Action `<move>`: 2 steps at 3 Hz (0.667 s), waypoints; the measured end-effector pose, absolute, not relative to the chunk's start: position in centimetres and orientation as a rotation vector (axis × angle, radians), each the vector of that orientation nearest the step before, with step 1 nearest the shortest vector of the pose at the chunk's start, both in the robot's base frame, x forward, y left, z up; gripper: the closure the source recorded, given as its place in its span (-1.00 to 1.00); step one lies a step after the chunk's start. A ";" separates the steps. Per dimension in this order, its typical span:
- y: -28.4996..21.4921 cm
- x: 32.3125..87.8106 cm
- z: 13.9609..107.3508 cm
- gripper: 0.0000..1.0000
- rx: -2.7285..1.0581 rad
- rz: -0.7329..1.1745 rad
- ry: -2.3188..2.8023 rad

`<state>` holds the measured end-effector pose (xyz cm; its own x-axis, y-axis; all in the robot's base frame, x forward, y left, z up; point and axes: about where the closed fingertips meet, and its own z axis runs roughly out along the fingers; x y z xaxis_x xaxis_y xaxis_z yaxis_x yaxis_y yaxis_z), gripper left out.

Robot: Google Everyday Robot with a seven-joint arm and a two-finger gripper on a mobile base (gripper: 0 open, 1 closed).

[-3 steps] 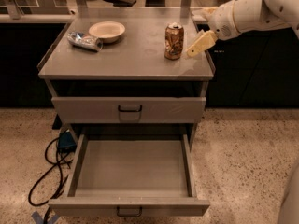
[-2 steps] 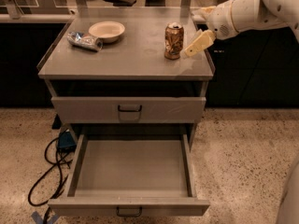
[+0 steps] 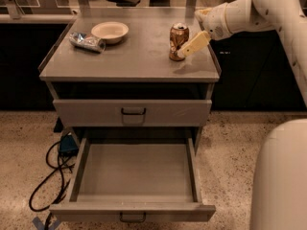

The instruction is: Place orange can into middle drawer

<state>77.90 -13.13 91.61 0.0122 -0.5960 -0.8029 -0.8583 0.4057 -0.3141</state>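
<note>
The gripper [image 3: 184,51] had edged left, up against the one orange can [image 3: 178,41]; its jaws were still open. Below-left, one middle drawer [image 3: 136,174] lay open.

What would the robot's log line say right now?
gripper: beside orange can | orange can: upright on cabinet top | middle drawer: open

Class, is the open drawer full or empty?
Empty: the middle drawer shows bare floor; the orange can stands on the cabinet, gripper beside it.
</note>
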 end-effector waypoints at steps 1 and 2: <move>-12.6 81.2 90.2 -1.00 -1.246 0.307 1.703; -12.1 83.6 89.1 -1.00 -1.229 0.266 1.729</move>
<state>83.56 -12.05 89.11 -0.0295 -0.6101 -0.7918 -0.8196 0.4682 -0.3302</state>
